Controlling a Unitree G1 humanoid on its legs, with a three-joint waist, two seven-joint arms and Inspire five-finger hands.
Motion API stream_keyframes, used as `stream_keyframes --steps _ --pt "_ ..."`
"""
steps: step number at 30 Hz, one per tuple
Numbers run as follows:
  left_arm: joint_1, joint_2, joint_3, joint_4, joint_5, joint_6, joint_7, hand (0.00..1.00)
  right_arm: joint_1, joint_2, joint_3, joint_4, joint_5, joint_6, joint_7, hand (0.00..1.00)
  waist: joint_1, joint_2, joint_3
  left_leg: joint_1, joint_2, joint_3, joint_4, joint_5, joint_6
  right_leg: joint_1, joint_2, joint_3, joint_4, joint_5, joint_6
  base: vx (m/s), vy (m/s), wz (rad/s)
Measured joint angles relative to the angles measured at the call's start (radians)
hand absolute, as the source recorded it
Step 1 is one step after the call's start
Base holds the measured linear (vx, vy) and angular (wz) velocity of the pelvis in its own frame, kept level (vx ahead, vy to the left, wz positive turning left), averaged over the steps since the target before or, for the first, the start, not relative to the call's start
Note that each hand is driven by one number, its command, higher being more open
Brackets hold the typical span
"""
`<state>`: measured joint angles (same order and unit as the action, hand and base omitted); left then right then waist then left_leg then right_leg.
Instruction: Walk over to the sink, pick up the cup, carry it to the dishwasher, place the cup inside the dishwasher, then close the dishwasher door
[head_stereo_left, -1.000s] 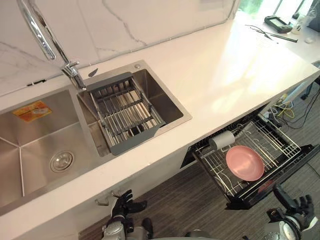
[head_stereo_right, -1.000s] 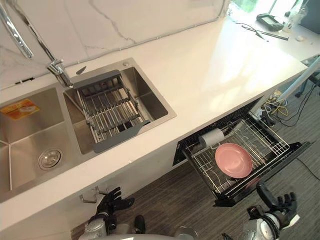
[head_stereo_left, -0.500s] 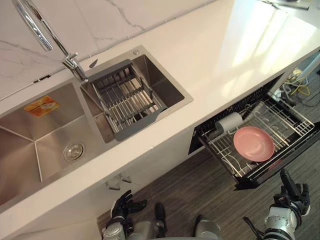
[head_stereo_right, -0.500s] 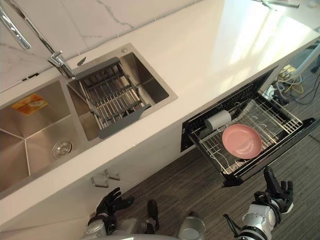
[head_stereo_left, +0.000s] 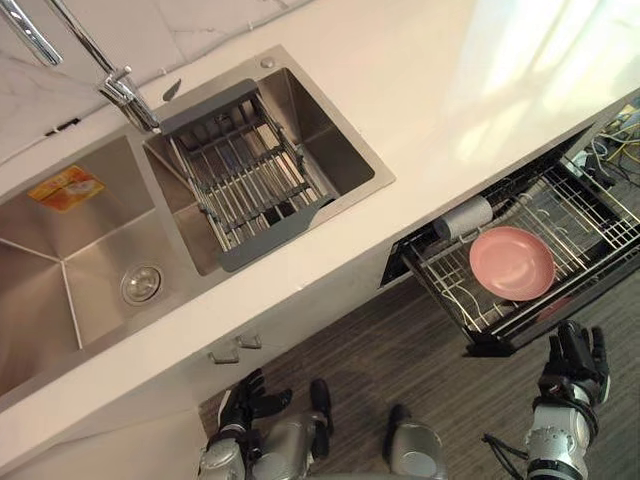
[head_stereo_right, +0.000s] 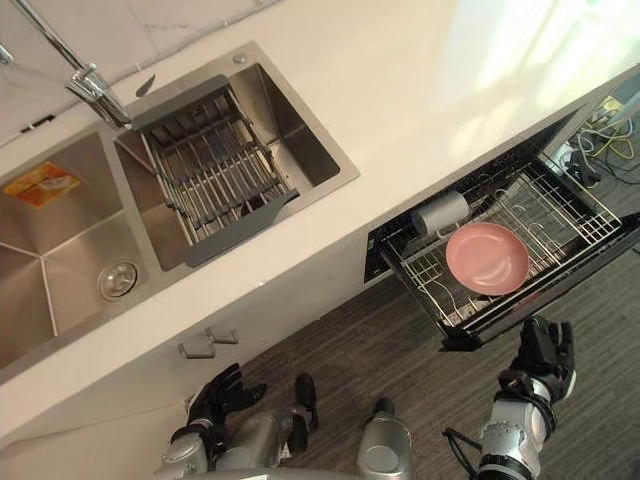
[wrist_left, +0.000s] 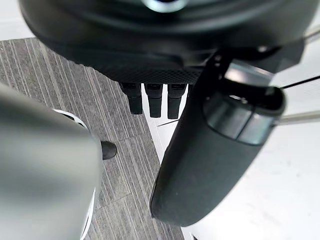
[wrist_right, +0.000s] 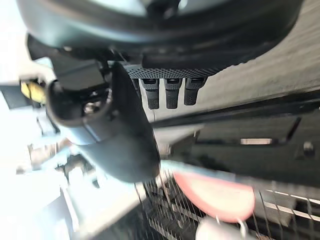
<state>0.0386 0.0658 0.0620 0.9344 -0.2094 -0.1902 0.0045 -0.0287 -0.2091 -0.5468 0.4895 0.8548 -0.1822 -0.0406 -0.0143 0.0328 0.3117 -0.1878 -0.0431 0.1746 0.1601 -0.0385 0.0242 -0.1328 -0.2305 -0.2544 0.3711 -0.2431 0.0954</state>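
A pale grey cup lies on its side in the pulled-out dishwasher rack, beside a pink plate. The rack juts out from under the white counter, and its dark front edge faces the floor space. My right hand hangs open and holds nothing, just in front of that edge. The right wrist view looks past straight fingers at the pink plate. My left hand is open and low by the cabinet front, under the sink.
A grey drainer rack spans the sink's right basin, and the tap stands behind it. Cabinet handles stick out below the counter. Loose cables lie at the far right. Striped grey floor runs before the cabinets.
The whole view has shifted, so the camera moved. My right hand now stands a little closer to the rack's front edge, with its fingers as open as before. The cup and plate lie as before.
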Motion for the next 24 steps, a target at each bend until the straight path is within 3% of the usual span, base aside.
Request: stream_keyframes --steps 8,12,24 --pt "-0.001 0.009 -0.030 -0.028 -0.001 -0.016 0.001 0.90 -0.089 -0.093 0.128 -0.005 -0.081 0.003 -0.002 0.90 0.001 0.013 0.053 -0.033 0.001 -0.026 0.037 -0.006 0.000 -0.024 0.000 -0.002 0.035 0.000 -0.001 -0.01 0.000 0.07" --pt "-0.010 0.008 -0.033 -0.030 -0.008 -0.016 0.006 0.90 -0.204 -0.157 0.188 0.030 -0.113 0.007 -0.008 0.90 0.002 0.029 0.084 -0.068 0.001 -0.034 0.058 -0.002 0.004 -0.048 -0.002 -0.008 0.046 -0.004 -0.006 -0.05 -0.005 0.06" --pt "-0.050 0.009 -0.063 -0.033 -0.039 -0.037 0.014 0.90 -0.534 -0.279 0.333 0.187 -0.210 0.031 -0.061 0.90 0.024 0.044 0.111 -0.188 0.000 -0.085 0.090 0.032 0.001 -0.140 -0.004 -0.055 0.084 -0.020 -0.023 -0.03 -0.014 0.14"
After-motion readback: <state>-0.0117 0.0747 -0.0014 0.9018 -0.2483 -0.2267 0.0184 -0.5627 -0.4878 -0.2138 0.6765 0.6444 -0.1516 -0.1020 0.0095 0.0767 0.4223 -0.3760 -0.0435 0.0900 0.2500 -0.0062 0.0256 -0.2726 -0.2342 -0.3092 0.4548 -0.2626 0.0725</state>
